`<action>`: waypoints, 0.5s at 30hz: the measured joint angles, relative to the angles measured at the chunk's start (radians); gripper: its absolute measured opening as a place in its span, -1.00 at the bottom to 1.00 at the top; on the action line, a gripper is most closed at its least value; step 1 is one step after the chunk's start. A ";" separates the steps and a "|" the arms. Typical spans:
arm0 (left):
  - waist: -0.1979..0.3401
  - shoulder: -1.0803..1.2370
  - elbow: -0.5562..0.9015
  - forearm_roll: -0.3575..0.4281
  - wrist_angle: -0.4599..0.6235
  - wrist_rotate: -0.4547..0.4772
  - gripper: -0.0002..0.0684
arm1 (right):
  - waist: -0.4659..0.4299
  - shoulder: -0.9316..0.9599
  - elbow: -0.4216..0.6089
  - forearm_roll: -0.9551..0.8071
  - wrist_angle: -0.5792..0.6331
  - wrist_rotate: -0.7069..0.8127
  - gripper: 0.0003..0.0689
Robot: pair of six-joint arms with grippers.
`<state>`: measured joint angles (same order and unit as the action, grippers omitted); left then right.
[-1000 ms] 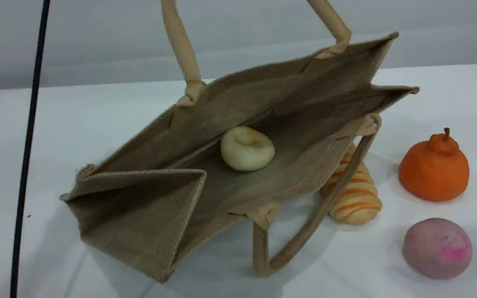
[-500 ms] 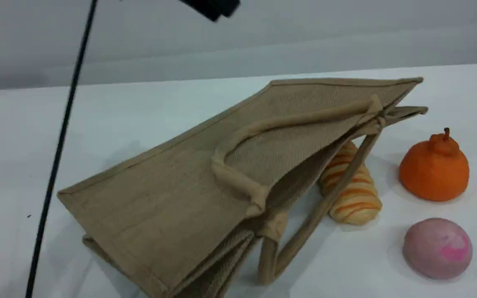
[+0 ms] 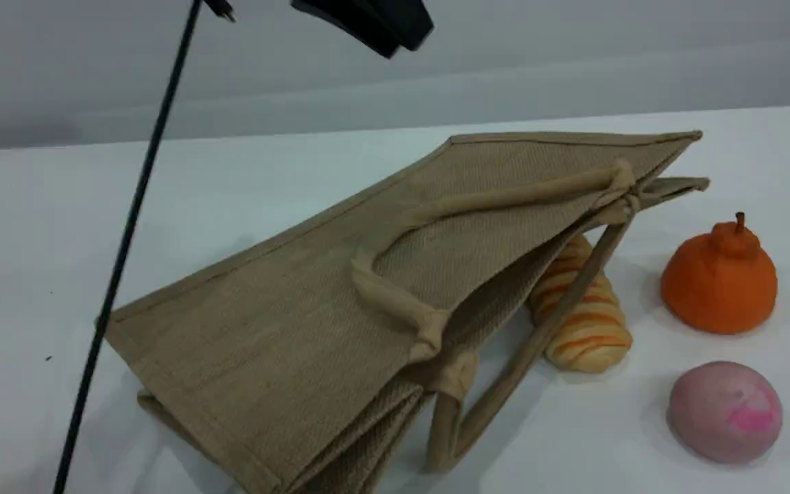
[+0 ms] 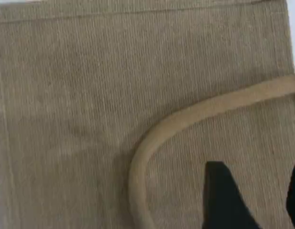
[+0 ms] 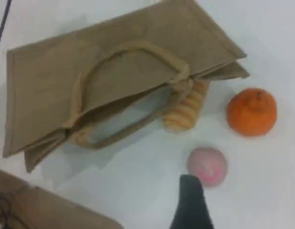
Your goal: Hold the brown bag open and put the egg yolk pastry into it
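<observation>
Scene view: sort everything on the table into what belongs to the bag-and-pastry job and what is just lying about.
Belongs to the job:
- brown bag, lying collapsed with its upper handle flat on top
- egg yolk pastry: not visible now
- left gripper, open above the bag

Just lying about:
- orange-striped loaf, partly under the bag's edge
- orange fruit
- pink ball
</observation>
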<state>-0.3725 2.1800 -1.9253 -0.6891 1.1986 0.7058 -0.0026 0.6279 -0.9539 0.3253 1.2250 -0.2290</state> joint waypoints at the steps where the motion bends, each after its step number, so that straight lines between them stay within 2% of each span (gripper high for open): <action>1: -0.011 0.010 0.000 0.002 -0.002 0.000 -0.09 | 0.000 -0.015 0.000 -0.007 0.000 0.012 0.29; 15: -0.154 0.168 0.000 0.016 -0.065 0.000 -0.09 | 0.000 -0.084 -0.001 -0.035 -0.003 0.071 0.29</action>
<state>-0.5267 2.3476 -1.9253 -0.6732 1.1334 0.7060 -0.0026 0.5439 -0.9549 0.2903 1.2221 -0.1577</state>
